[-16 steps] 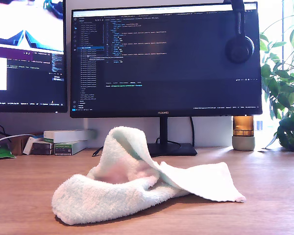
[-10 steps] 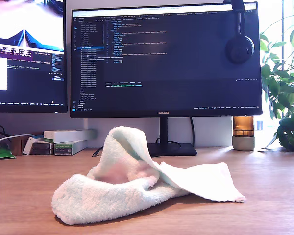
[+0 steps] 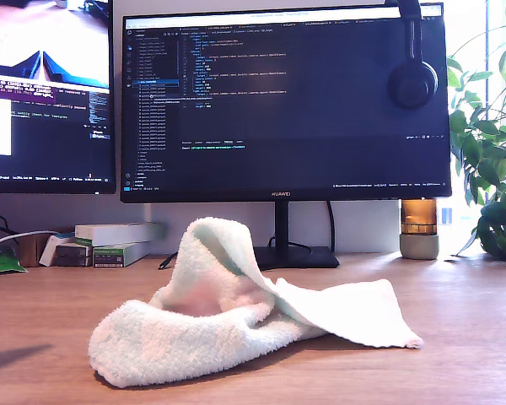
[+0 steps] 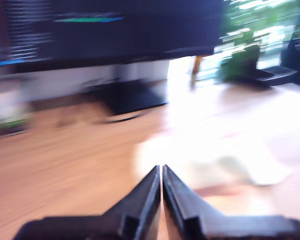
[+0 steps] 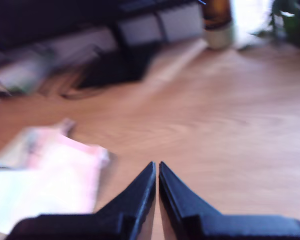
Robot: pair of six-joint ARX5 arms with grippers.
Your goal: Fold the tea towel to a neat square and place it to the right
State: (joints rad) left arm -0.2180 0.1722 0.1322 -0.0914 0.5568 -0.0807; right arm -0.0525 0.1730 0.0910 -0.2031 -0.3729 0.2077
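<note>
The tea towel lies crumpled in a heap on the wooden desk, in front of the big monitor. It is fluffy, whitish-mint with a pink tint, one fold standing up and one flat corner reaching toward the exterior view's right. No arm shows in the exterior view. In the blurred first wrist view, my first gripper is shut and empty above the desk, the tea towel a pale smear beyond it. My second gripper is shut and empty too, with the tea towel off to one side of its tips.
A large monitor on a stand is behind the towel, with headphones hung on it. A second screen and boxes sit at the exterior view's left. An amber jar and a plant stand at its right.
The towel has not moved. A faint shadow has appeared on the desk at the exterior view's lower left, and the text on the screens has changed.
</note>
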